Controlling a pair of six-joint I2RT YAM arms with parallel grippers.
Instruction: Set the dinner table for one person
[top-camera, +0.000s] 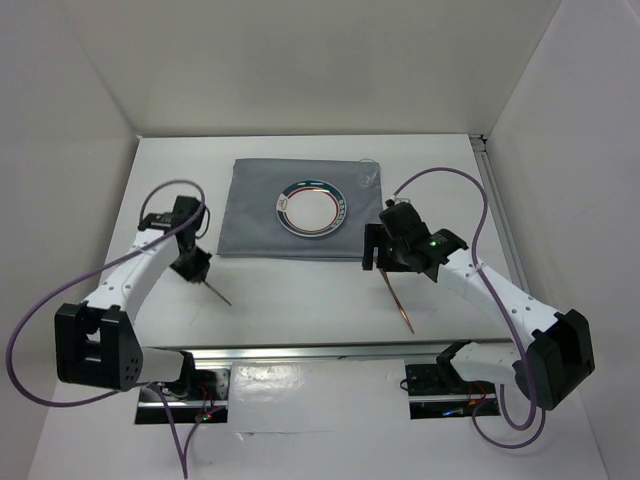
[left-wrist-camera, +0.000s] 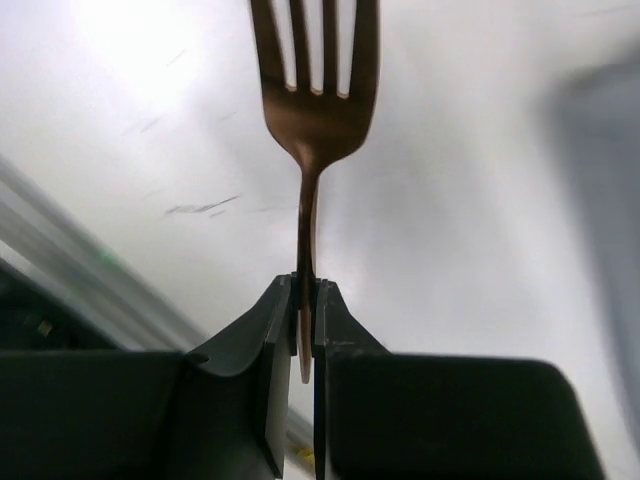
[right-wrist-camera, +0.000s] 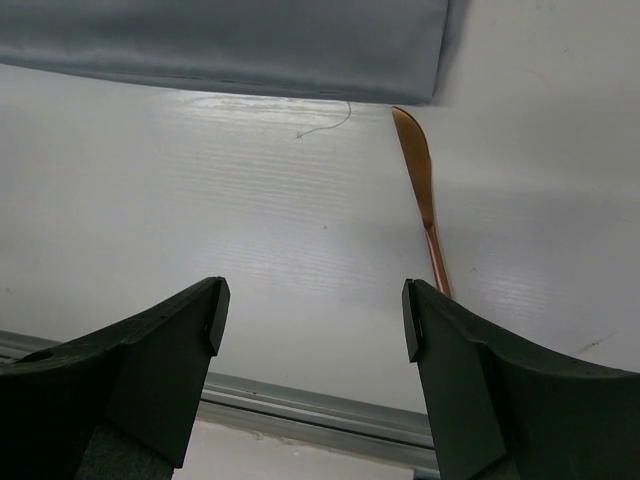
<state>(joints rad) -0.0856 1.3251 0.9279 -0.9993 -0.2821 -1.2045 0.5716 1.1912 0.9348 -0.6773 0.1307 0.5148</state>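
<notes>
1. The dinner table (top-camera: 300, 300) is the white top filling the middle of the overhead view, with both arm bases at its near edge.
2. A grey cloth (top-camera: 260, 215) lies flat toward the far side of it. A round plate (top-camera: 312, 208) with a coloured rim sits on the cloth, right of the cloth's middle.
3. Something clear, seemingly a glass (top-camera: 368, 177), stands at the cloth's far right corner; it is faint.
4. The left gripper (left-wrist-camera: 303, 330) is clamped on the thin handle of a copper fork (left-wrist-camera: 315, 120), whose tines point away from the wrist camera.
5. From above, the fork (top-camera: 215, 290) slants out of the left gripper (top-camera: 192, 265) toward the near edge, left of the cloth. I cannot tell whether its tip touches the table.
6. The right gripper (right-wrist-camera: 312, 305) has its fingers spread wide with nothing between them.
7. A copper knife (right-wrist-camera: 425, 200) lies on the table just beyond one finger, its rounded tip just short of the cloth's (right-wrist-camera: 220, 45) near right corner.
8. Overhead, the knife (top-camera: 398, 305) runs from under the right gripper (top-camera: 385, 255) toward the near edge.
</notes>
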